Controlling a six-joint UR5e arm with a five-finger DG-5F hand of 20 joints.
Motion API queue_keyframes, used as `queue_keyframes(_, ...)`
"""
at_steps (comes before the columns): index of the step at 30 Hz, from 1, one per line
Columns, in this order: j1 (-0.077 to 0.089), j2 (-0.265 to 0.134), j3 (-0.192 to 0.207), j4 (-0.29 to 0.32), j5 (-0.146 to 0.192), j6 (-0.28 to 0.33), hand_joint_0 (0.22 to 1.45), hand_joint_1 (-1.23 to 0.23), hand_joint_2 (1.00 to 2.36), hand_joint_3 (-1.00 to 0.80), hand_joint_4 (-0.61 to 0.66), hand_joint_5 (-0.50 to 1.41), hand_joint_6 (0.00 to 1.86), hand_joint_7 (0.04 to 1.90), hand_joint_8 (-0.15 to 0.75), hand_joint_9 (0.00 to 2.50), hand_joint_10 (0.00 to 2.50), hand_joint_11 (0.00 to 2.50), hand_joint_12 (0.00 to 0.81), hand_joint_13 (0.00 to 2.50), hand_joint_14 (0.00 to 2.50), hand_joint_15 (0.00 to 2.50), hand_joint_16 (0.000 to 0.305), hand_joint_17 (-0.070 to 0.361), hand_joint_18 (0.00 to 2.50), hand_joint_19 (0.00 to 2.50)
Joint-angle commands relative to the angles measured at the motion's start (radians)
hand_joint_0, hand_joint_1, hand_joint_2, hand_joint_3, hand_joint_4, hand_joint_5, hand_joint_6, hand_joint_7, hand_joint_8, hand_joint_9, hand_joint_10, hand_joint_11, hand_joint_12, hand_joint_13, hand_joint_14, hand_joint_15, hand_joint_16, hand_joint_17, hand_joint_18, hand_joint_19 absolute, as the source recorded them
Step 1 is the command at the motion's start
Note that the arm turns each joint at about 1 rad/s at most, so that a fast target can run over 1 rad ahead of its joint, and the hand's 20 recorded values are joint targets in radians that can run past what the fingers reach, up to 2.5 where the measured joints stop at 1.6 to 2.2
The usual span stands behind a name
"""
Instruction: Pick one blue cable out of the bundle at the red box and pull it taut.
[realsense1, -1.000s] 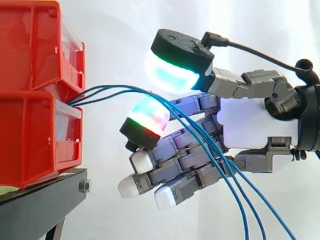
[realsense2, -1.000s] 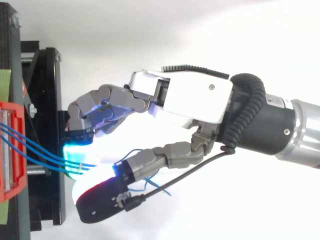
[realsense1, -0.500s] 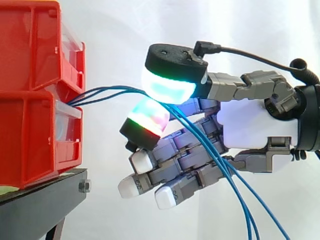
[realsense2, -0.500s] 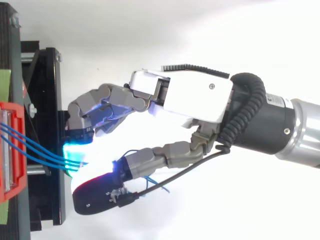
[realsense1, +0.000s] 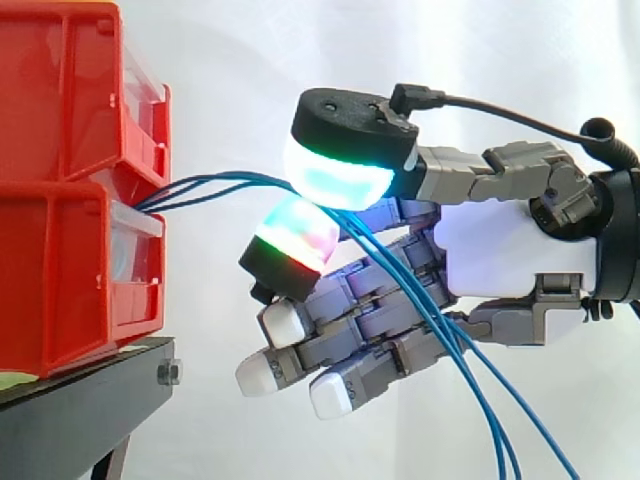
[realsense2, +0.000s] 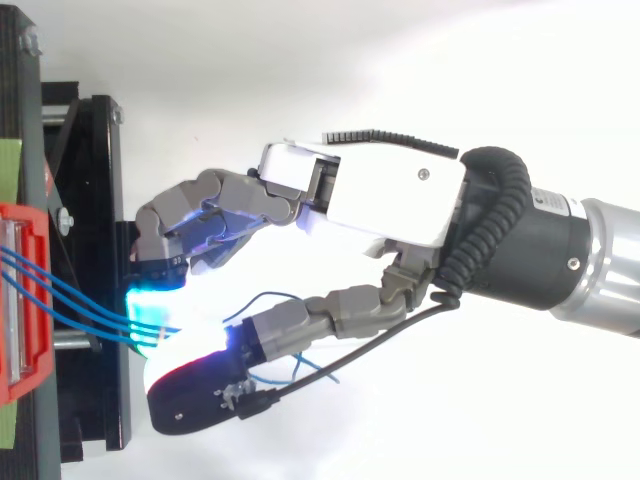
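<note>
Presently the task stands at the grasp stage, not the pull. Blue cables (realsense1: 215, 183) leave the gap between the stacked red bins (realsense1: 60, 270) on the black stand (realsense1: 80, 400) and run as a close bundle to the hand (realsense1: 510, 255), which sits near the bins without touching them. The hand is curled. Its thumb lies over the bundle from above and one finger meets it from below, the glowing pads (realsense1: 335, 175) closed on the cables in a pinch. The other fingers are curled underneath and hold nothing. Several strands pass between the pads together, and it cannot be told whether one alone is nipped or all of them. Beyond the pinch the cables fall loose across the curled fingers and down out of view. Between bins and hand the run bows gently upward, so it is judged slack, not taut. Done: hand at the bundle and closed on it. Left: isolating a single cable, as far as can be judged, and drawing it away from the bins until it runs straight.
</note>
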Motion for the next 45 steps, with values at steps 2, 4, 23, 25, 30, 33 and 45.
queue_keyframes(2, 0.000, 0.000, 0.000, 0.000, 0.000, 0.002, 0.76, -0.90, 1.01, -0.31, 0.25, -0.25, 0.88, 1.18, 0.359, 0.60, 0.01, 0.90, 0.436, 0.56, 0.01, 0.20, 0.059, 0.132, 0.73, 0.35)
queue_keyframes(4, 0.000, 0.000, 0.000, 0.000, 0.000, 0.002, 0.76, -0.91, 1.01, -0.31, 0.25, -0.25, 0.88, 1.19, 0.358, 0.59, 0.01, 0.90, 0.435, 0.56, 0.01, 0.20, 0.059, 0.132, 0.73, 0.35)
queue_keyframes(23, 0.000, 0.000, 0.000, 0.000, 0.000, 0.000, 0.72, -1.02, 1.02, -0.25, 0.26, -0.29, 0.85, 1.21, 0.346, 0.47, 0.02, 0.88, 0.444, 0.53, 0.01, 0.19, 0.060, 0.136, 0.74, 0.32)
queue_keyframes(25, 0.000, 0.000, 0.000, 0.000, 0.000, 0.000, 0.69, -1.03, 1.01, -0.34, 0.27, -0.29, 0.85, 1.21, 0.345, 0.45, 0.02, 0.88, 0.442, 0.51, 0.01, 0.20, 0.061, 0.136, 0.73, 0.33)
queue_keyframes(30, 0.000, 0.000, 0.000, 0.000, 0.000, 0.000, 0.58, -0.97, 1.00, -0.50, 0.29, -0.29, 0.84, 1.17, 0.355, 0.45, 0.02, 0.87, 0.448, 0.51, 0.01, 0.21, 0.061, 0.138, 0.72, 0.36)
queue_keyframes(33, 0.000, 0.000, 0.000, 0.000, 0.000, 0.000, 0.51, -0.94, 1.00, -0.50, 0.33, -0.29, 0.84, 1.16, 0.377, 0.47, 0.01, 0.88, 0.464, 0.52, 0.01, 0.22, 0.064, 0.144, 0.74, 0.37)
queue_keyframes(45, 0.000, 0.000, 0.000, 0.000, 0.000, 0.000, 0.52, -0.63, 1.00, -0.50, 0.29, -0.23, 0.80, 1.14, 0.401, 0.59, 0.02, 0.89, 0.468, 0.54, 0.01, 0.23, 0.065, 0.146, 0.75, 0.41)
